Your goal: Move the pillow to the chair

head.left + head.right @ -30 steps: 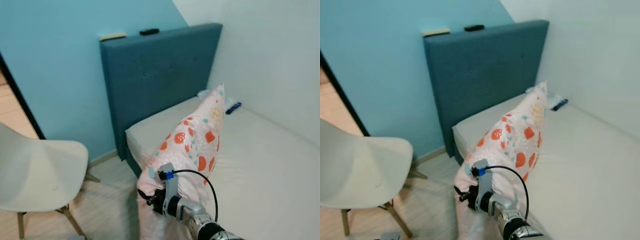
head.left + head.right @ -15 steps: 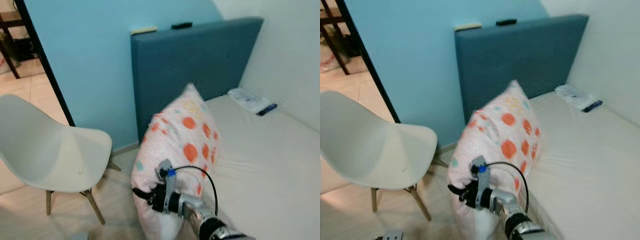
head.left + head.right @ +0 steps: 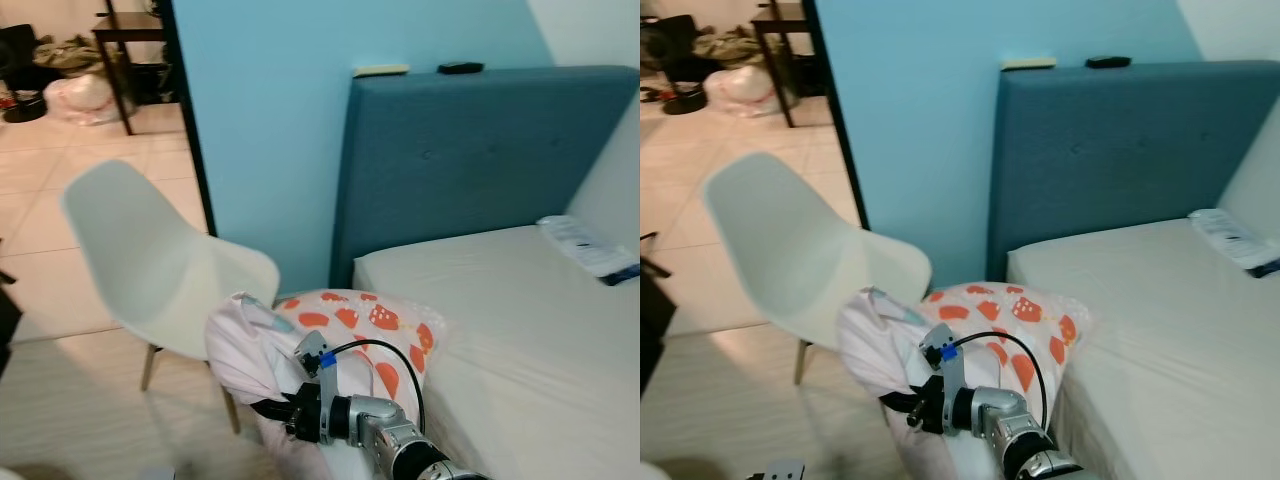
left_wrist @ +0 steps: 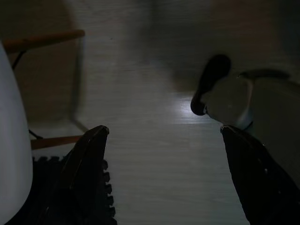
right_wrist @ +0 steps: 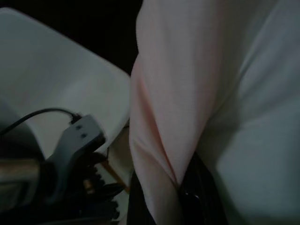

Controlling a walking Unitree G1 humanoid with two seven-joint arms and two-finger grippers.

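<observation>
The pink pillow (image 3: pixel 355 325) with orange spots slumps low off the bed's near corner, and its pale end (image 3: pixel 240 345) hangs just in front of the white chair's (image 3: pixel 165 265) seat edge. My right gripper (image 3: pixel 278 410) reaches in from below and is shut on the pillow's fabric. In the right wrist view a fold of pillow cloth (image 5: pixel 164 140) is pinched between the dark fingers (image 5: pixel 192 197), with the chair seat (image 5: pixel 56 79) behind it. My left gripper (image 4: pixel 163 129) hangs open over the floor next to a wooden chair leg (image 4: pixel 47 40).
The bed (image 3: pixel 520 310) with its blue headboard (image 3: pixel 480 160) fills the right side. A black remote (image 3: pixel 460 67) and a pale pad (image 3: pixel 380 70) lie on the headboard, and a packet (image 3: pixel 585 245) lies on the mattress. A doorway (image 3: pixel 90 150) opens to a tiled room at the left.
The view has swung left, bringing the chair toward the centre. The pillow has dropped from standing upright to slumping low beside the chair seat, still held by my right gripper.
</observation>
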